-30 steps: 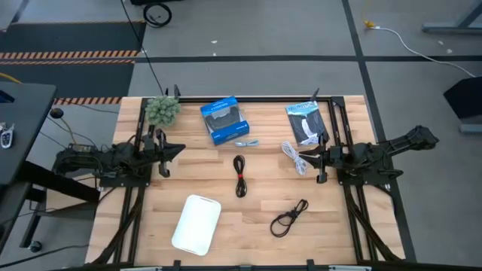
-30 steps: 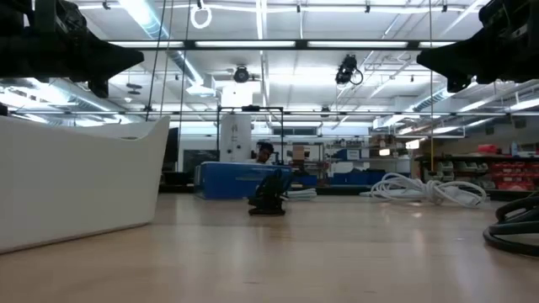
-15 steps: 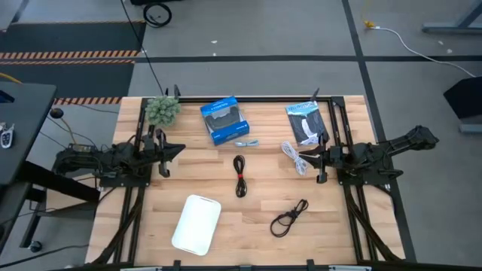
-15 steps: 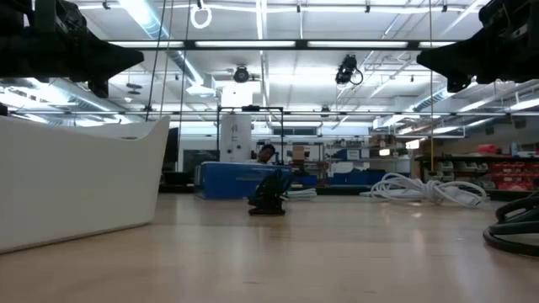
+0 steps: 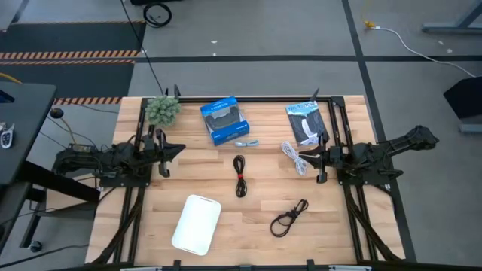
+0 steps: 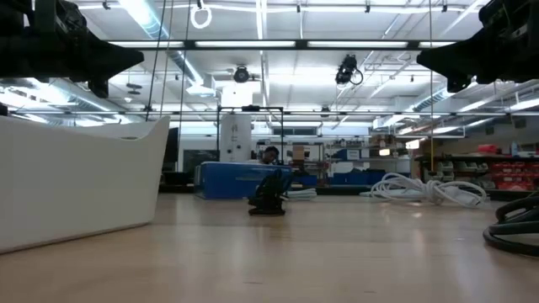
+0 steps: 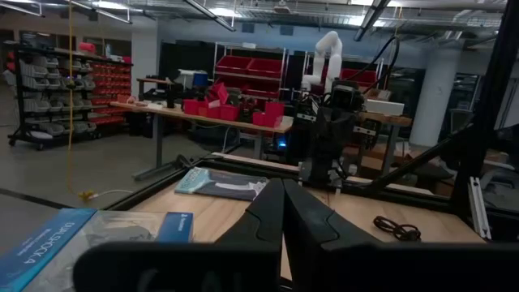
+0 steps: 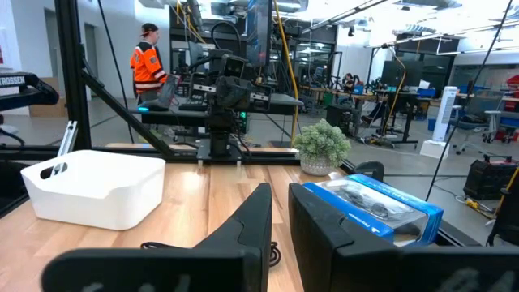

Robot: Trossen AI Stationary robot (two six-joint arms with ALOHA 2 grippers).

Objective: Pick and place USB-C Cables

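Observation:
Four cable bundles lie loose on the wooden table. The black cable with a red band [image 5: 239,175] is at the middle. The plain black cable [image 5: 289,217] lies nearer the front right, and the white cable [image 5: 292,156] at the right. The short pale grey cable [image 5: 242,143] rests just in front of the blue box. My left gripper [image 5: 172,150] hovers shut at the table's left side and points toward the middle. My right gripper [image 5: 302,159] hovers at the right side, just beside the white cable. Its fingers are shut to a narrow slit [image 8: 280,219]. Neither touches anything.
A white bin [image 5: 196,223] stands at the front, left of the middle. A blue box [image 5: 224,119], a black packet [image 5: 306,122] and a small plant [image 5: 162,110] sit along the far edge. A black frame runs around the table. Bare wood lies between the cables.

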